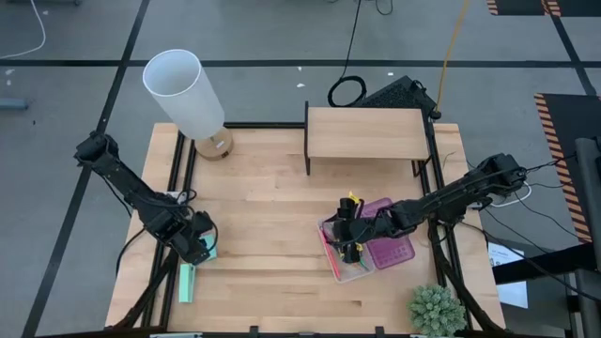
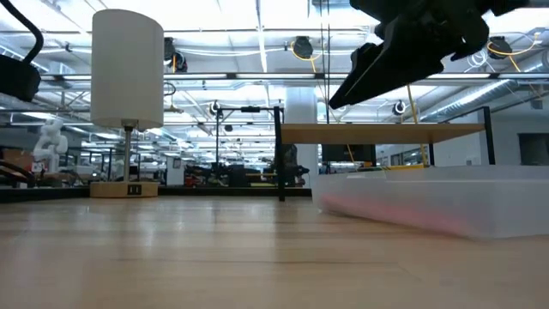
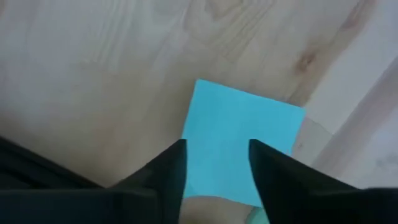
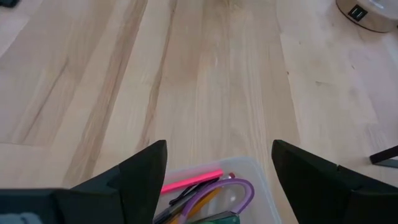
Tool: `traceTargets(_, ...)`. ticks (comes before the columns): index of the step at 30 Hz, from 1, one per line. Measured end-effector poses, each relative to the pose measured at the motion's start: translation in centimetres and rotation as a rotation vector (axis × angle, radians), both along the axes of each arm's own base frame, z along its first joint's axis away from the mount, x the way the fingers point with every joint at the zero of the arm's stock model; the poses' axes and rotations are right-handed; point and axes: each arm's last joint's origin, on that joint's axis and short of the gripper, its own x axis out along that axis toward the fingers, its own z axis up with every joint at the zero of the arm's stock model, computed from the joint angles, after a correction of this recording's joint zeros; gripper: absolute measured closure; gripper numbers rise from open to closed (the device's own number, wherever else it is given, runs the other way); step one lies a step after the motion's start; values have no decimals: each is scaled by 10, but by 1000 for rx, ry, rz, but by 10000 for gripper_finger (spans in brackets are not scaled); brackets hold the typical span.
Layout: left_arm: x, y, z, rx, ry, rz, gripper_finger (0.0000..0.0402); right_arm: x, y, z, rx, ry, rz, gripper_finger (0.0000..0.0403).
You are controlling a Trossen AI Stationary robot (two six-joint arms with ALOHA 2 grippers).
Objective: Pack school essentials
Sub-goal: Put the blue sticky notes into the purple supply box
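Fingers point(image 4: 140, 171) of the right gripper point(image 4: 217, 180) are being held spread wide, with nothing pinched between them, above the clear plastic box point(image 1: 362, 249). Just below this gripper, inside the box's near end, the pink pen point(image 4: 191, 180), the purple-handled scissors point(image 4: 233, 190) and a black pen point(image 4: 186, 193) are lying together, seen in the right wrist view. In the high view a purple tray or lid point(image 1: 390, 246) is showing under the arm, beside the same box, and a yellow item point(image 1: 352, 200) is sitting just beside the gripper; what it is cannot be told. In the low view the box is appearing as a translucent wall with a pink blur inside, the dark gripper hanging over it.

The left gripper point(image 3: 214, 162) is being held low at the opposite side of the table point(image 1: 272, 207), its fingers point(image 3: 168, 165) parted over the light-blue square note pad point(image 3: 239, 143). The pad is lying flat on the wood, close to the table's edge, and is reaching in between the two fingertips; whether it is being touched cannot be told.

Farther out from the left gripper, a white lamp point(image 1: 183, 94) on a round wooden base is standing at the far corner. Beyond the right gripper a wooden shelf point(image 1: 366, 131) is standing at the far edge, and a small green plant point(image 1: 435, 308) is sitting at the near corner.
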Motion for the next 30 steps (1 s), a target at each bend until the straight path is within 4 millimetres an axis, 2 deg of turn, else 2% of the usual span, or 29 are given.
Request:
traceTargets(3,1,-1,-3,27,-8,-17,261,-3,-1,-7,-7,-17,9,120)
traceTargets(7,4,-5,-17,23,-25,-58,306,-4,-1,-11,-3,-43,15,120)
traceTargets(14,10,-10,-33,49,6,-80,356,-1,0,-7,-6,-91,30,120)
traceTargets(21,17,-15,-40,75,-27,-113,370,3,1,-1,12,-158,33,119)
traceTargets(30,43,-22,-36,33,-309,-109,371,9,3,12,46,-307,38,119)
